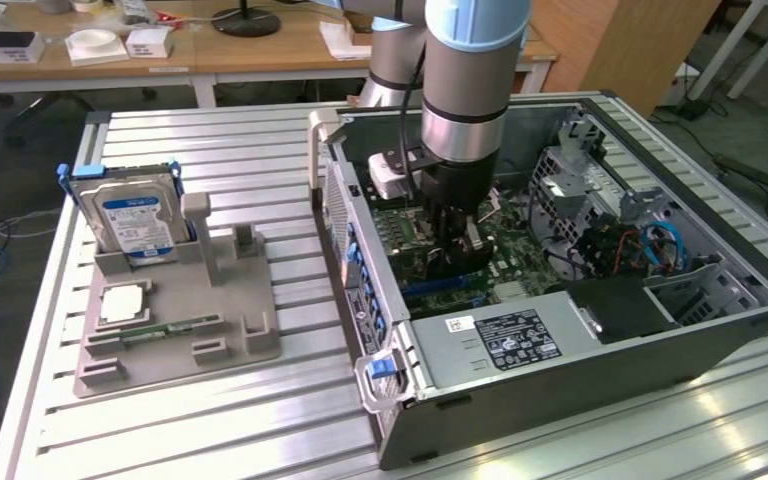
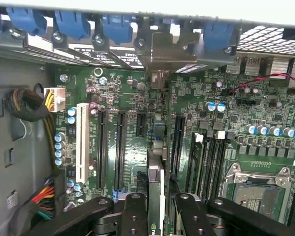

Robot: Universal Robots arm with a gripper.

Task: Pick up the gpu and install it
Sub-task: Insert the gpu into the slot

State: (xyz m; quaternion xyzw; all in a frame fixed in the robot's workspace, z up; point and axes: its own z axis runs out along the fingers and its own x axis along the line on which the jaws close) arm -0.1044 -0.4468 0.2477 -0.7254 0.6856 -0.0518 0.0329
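**Fig. 1.** The claw point(image 2: 156, 219) is clamped on the gpu point(image 2: 156, 182). 1 of its fingers point(image 2: 133, 216) lies on each flat face. It holds the card edge-on, low over the motherboard point(image 2: 221, 98), inside the open computer case point(image 1: 558, 390).

You are in the install step. The pick-up is judged done, since the card is in the grip and well apart from the grey holder point(image 1: 211, 300) on the counter point(image 1: 224, 150). The hard drive point(image 1: 131, 215) and the memory stick point(image 1: 171, 328) rest on that holder.

In the wrist view the card runs between 2 long black slots point(image 2: 120, 147) toward the rear wall and its row of blue latches point(image 2: 69, 22). You cannot tell whether its lower edge has entered a slot.

Seating it would call for 3 things:
- the card kept upright;
- its edge parallel to the slot and directly over it;
- a straight, even press, with the far end meeting the rear opening point(image 2: 162, 54) squarely.

A tilt would likely jam 1 end.

The gpu reads as a thin, dark, rigid plate. It has a paler greyish strip along the visible edge and a small green mark close to the fingers.
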